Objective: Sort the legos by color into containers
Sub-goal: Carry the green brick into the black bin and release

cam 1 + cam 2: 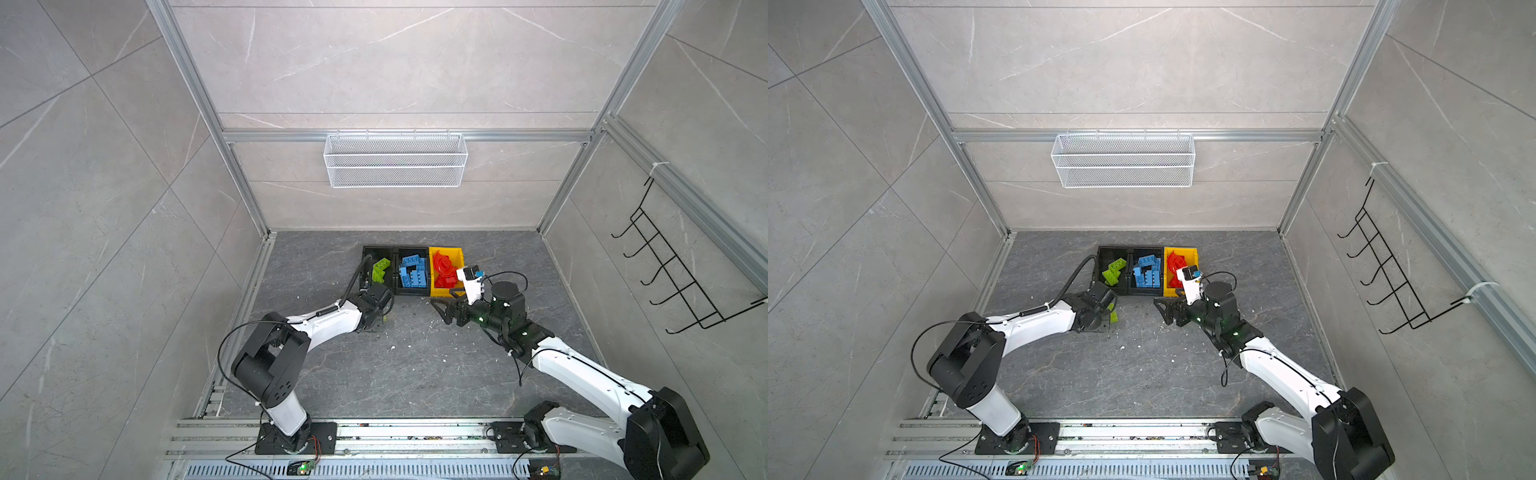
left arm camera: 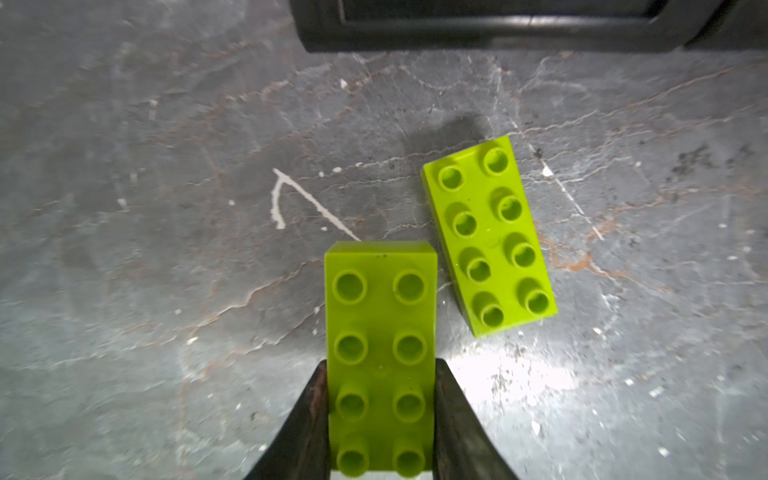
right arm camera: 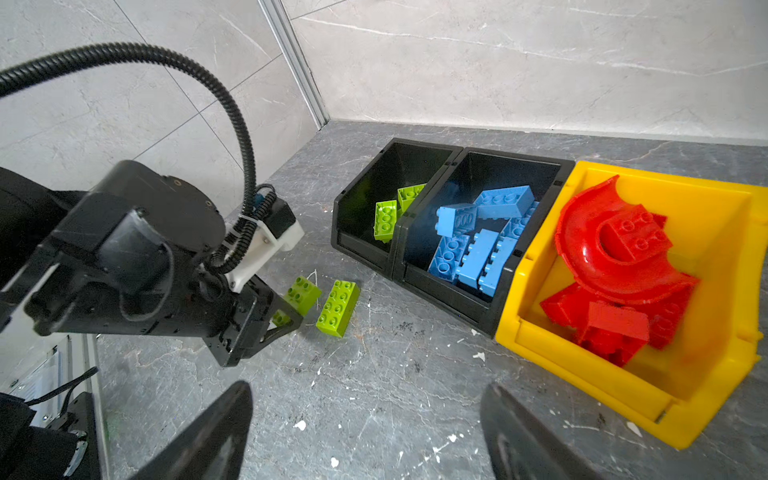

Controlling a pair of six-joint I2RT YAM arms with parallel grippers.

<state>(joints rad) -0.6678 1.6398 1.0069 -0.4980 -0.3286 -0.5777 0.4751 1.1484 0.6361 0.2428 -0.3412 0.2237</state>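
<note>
1. Where the left end effector (image 2: 382, 362) is shown by the left wrist view, its two fingers are pressed against the long sides of a green brick (image 2: 380, 311), which is clamped between them with its studs up.
2. Whether that brick is lifted clear of the tabletop (image 1: 415, 374) cannot be told.
3. A second green brick (image 2: 488, 237) is laid flat on the tabletop just beside the clamped one, studs up and slightly angled, with a narrow gap between the two.
4. Just past both bricks the left black bin (image 3: 361, 249) is found, and a few more green bricks (image 3: 386, 220) are held in it.
5. The middle black bin (image 3: 449, 291) is set against it and is filled with blue bricks (image 3: 478, 253).
6. The yellow bin (image 3: 582, 365) is set next in the row, and red bricks (image 3: 615, 257), some of them curved, are piled inside.
7. The right end effector (image 3: 368, 388) is held over the tabletop in front of the yellow bin, its fingers spread wide with nothing between them.
</note>
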